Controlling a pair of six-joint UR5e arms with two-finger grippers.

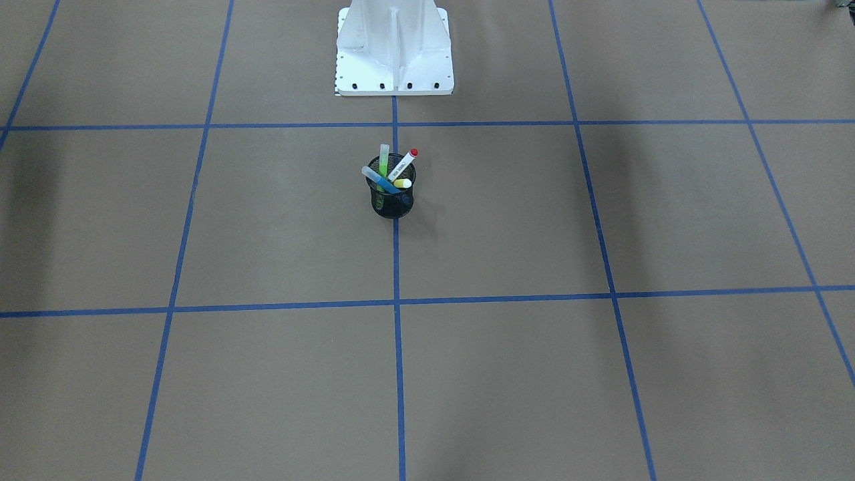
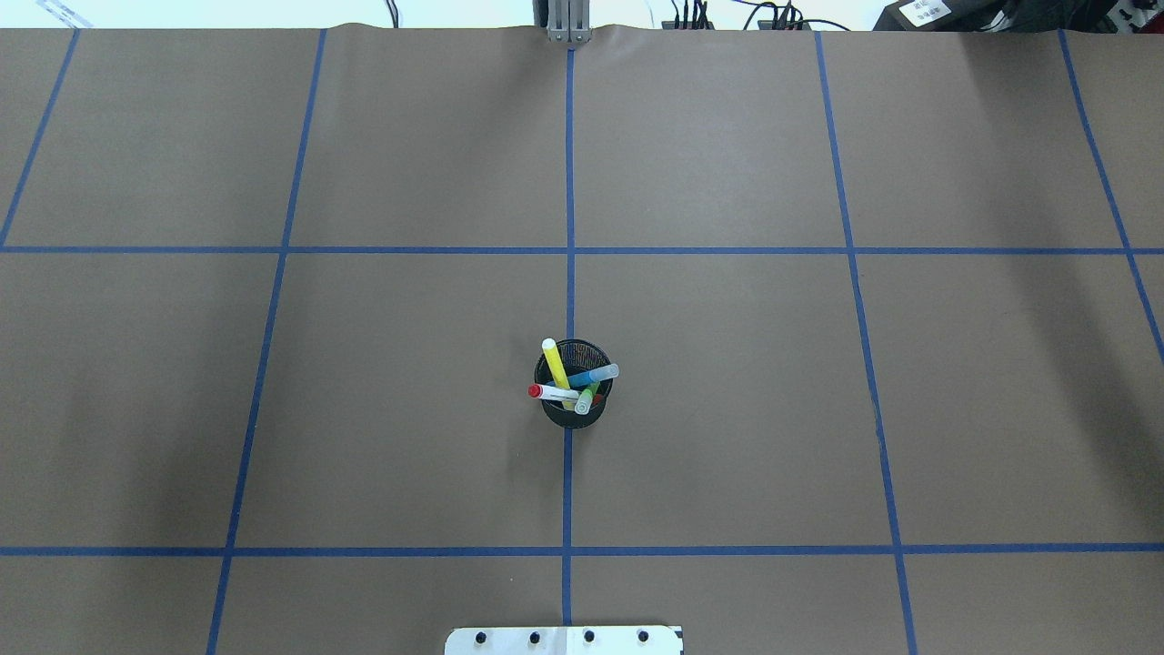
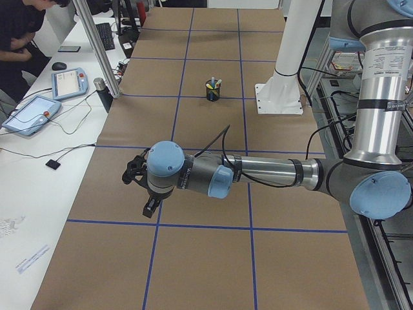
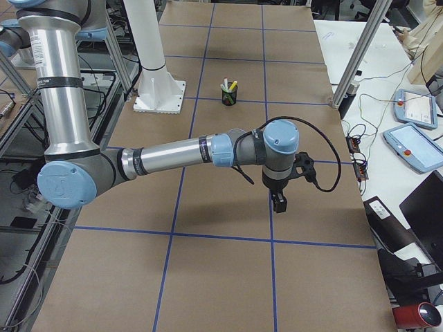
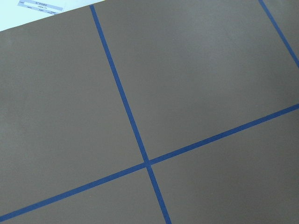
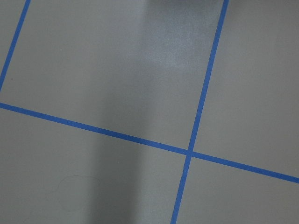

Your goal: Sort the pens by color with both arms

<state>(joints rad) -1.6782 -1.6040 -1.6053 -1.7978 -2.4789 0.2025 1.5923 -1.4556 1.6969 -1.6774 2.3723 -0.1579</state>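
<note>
Four pens stand together in a black mesh cup (image 1: 393, 199) at the table's middle: a green pen (image 1: 383, 160), a white pen with red ends (image 1: 405, 163), a blue pen (image 1: 378, 179) and a yellow pen (image 1: 403, 183). The cup also shows in the overhead view (image 2: 573, 414). Neither arm shows in the overhead or front views. My left gripper (image 3: 150, 206) hangs over the table's left end, far from the cup. My right gripper (image 4: 279, 203) hangs over the right end. I cannot tell whether either is open or shut. Both wrist views show only brown paper and blue tape.
The white pedestal (image 1: 394, 53) stands behind the cup on the robot's side. Blue tape lines divide the brown paper (image 2: 727, 364) into squares. Metal posts (image 3: 97, 45) and operators' tablets (image 4: 415, 145) stand beyond the table's far edge.
</note>
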